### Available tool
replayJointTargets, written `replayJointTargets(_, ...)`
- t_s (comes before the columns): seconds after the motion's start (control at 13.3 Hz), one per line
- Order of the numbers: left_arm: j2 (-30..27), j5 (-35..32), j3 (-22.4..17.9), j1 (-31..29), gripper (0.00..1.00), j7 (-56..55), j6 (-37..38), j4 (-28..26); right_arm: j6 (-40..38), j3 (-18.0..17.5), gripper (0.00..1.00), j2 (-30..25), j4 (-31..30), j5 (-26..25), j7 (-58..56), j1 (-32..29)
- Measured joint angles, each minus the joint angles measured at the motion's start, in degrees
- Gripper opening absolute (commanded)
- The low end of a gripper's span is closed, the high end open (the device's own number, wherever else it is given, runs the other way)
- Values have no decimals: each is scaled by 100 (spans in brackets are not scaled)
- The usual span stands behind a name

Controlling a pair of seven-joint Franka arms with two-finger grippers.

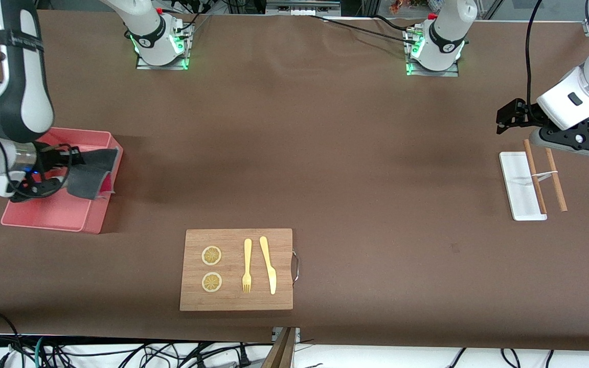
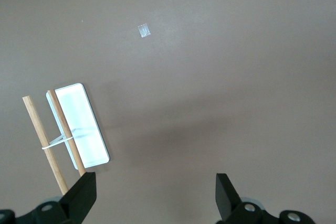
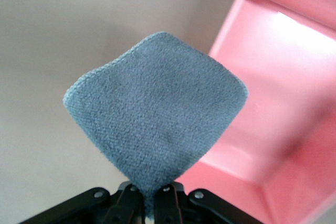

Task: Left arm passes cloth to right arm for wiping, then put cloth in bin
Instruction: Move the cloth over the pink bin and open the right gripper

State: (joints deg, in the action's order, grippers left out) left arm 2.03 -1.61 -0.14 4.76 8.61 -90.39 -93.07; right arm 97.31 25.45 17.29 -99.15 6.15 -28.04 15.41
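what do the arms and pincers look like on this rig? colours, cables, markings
Both arms have glossy white shells with black joint bands; their bases glow green. The right arm has dark lettering on an upper band. Loose black cables run to the left pincer and right pincer. Both pincers are matte black with flat fingers and visible screw heads.

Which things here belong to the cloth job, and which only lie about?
Job: cloth, shut in the right gripper over the bin.
Lying about: wooden board, fork, knife, white tray, two sticks.
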Motion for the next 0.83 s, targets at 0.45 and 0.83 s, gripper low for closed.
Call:
replayJointTargets(0.45,0,0,0,0,100,0,0,0,86,623,0,3,73,-375,132,-25)
replayJointTargets(0.83,0,0,0,0,100,0,0,0,382,719,46,469,9,-445,191,-118)
